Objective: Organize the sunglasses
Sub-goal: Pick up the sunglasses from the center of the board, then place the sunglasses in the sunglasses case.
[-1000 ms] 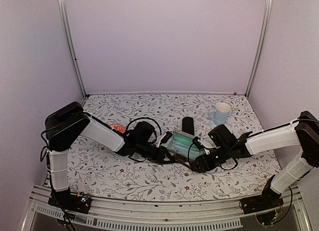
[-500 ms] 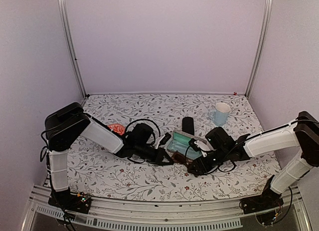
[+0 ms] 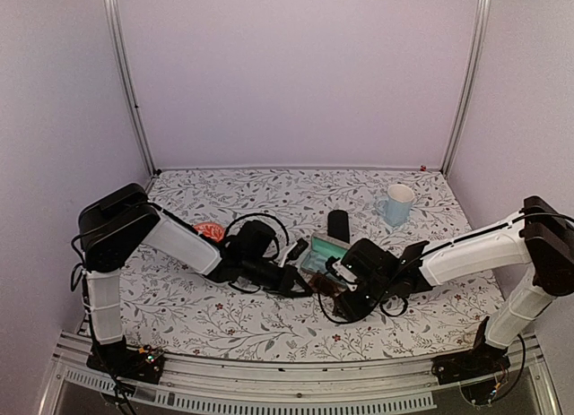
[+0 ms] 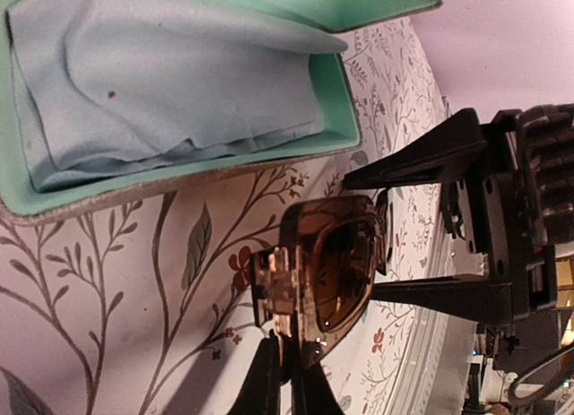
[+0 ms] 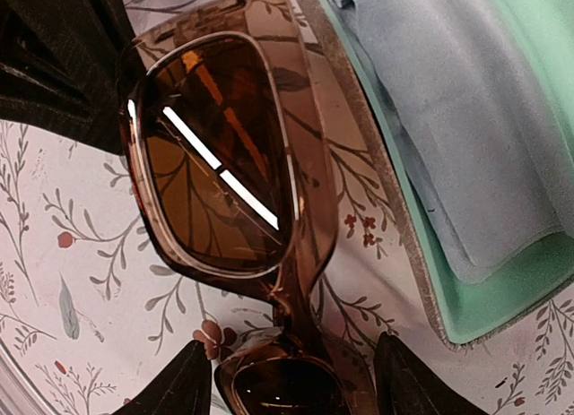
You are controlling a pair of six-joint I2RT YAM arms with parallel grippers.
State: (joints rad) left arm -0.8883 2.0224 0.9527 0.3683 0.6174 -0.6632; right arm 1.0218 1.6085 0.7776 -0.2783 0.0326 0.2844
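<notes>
Right arm: wrist is shifted left, now covering more of the open grey case. Right gripper: nearer the left gripper, fingers astride the brown sunglasses.

Tally from where I stand, table read as a clock face.
Sunglasses: 1 pair. The brown pair is near centre, a round red object with white markings toward 9 o'clock.
Cases: 2. The grey case is open, teal-lined, at centre; the black oval case is at its 12 o'clock.
Cloth: 1, inside the grey case.
Mug: 1, toward 2 o'clock.
Robot arms: 2, a left arm and a right arm.
</notes>
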